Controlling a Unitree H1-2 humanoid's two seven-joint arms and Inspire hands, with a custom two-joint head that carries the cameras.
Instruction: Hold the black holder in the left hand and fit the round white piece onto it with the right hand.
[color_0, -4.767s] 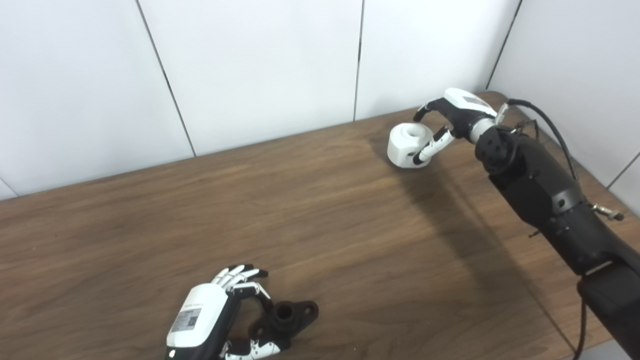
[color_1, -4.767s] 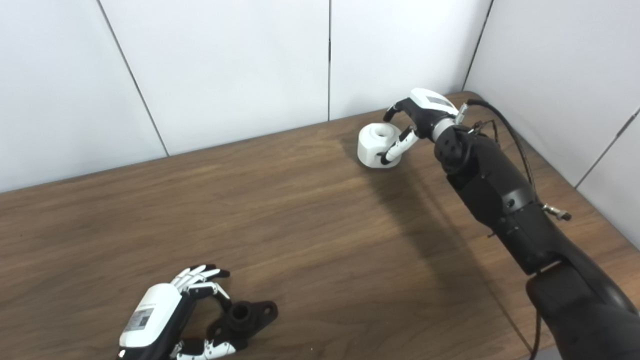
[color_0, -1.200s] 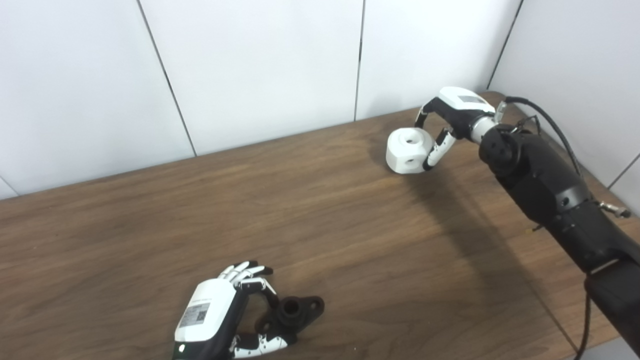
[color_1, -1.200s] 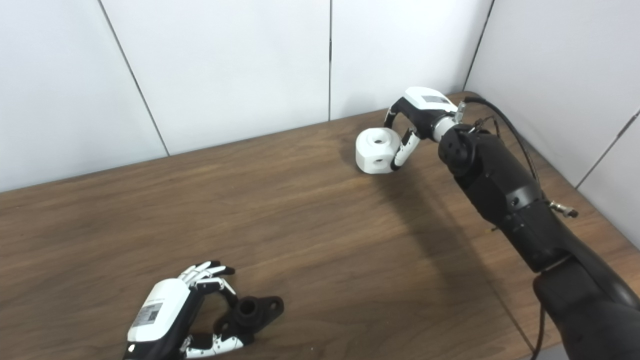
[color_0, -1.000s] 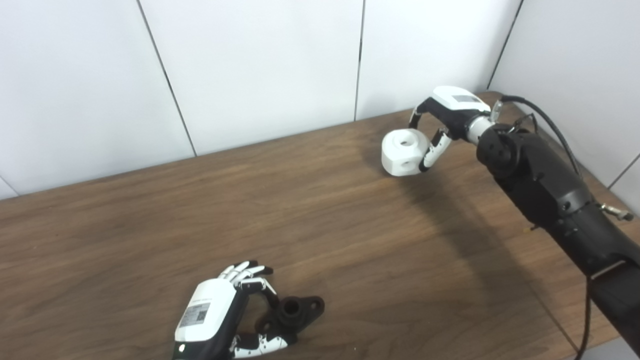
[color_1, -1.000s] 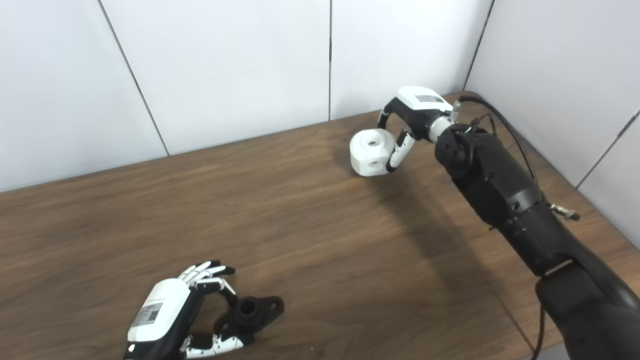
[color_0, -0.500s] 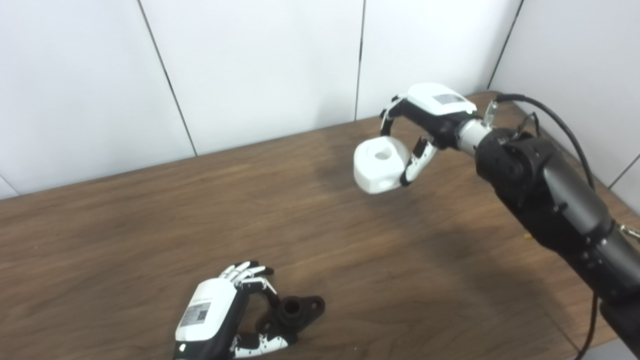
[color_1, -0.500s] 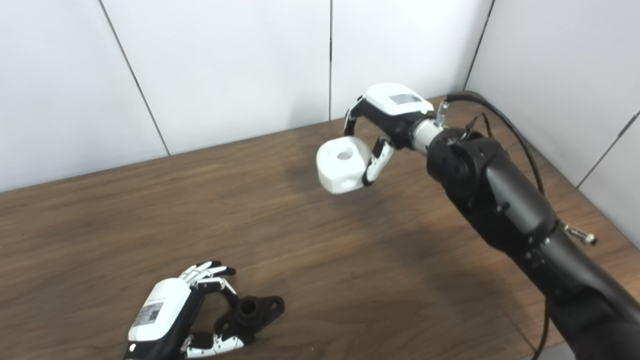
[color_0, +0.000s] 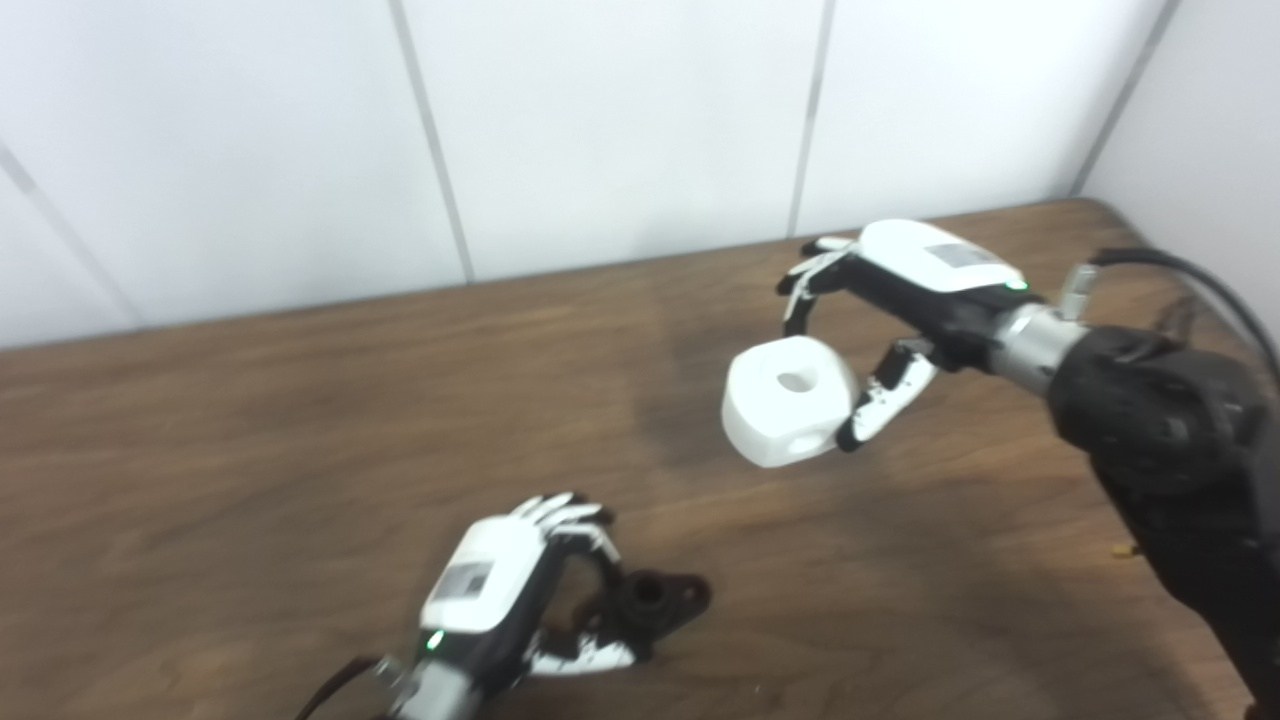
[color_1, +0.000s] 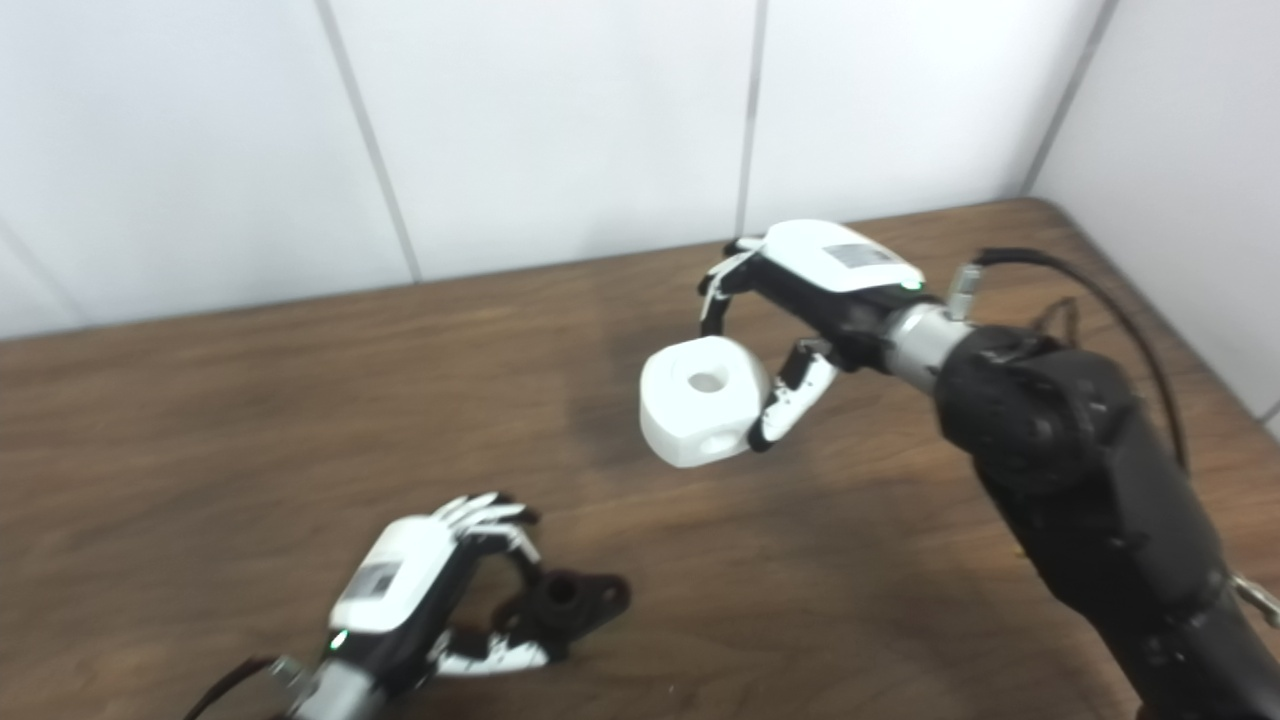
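A dark wooden table (color_0: 300, 400) filled most of the frame beneath white wall panels (color_0: 600, 120), and the whole scene sat differently in the picture than half a second before, so the head cameras had swung; that shift belonged to the view, not to the things. The right arm (color_0: 1160, 440) reached in from the lower right edge toward the centre right. Its right hand (color_0: 890, 300) was curled around the round white piece (color_0: 790, 400), fingers over the far side and thumb pressed against the near right side, with the piece's central hole facing upward. Against the table's grain the piece had come well away from the far right corner where it sat earlier, and now hung clear of the surface, nearer the middle. At the lower centre left, the left hand (color_0: 500, 590) was wrapped around the black holder (color_0: 650, 600), fingers arched over it and thumb beneath, the holder apparently resting on the table, much as before. The two parts were well apart. Pickup looked done and the carry under way; what remained was lining the hole up over the holder's raised boss, probably with the holder lifted.
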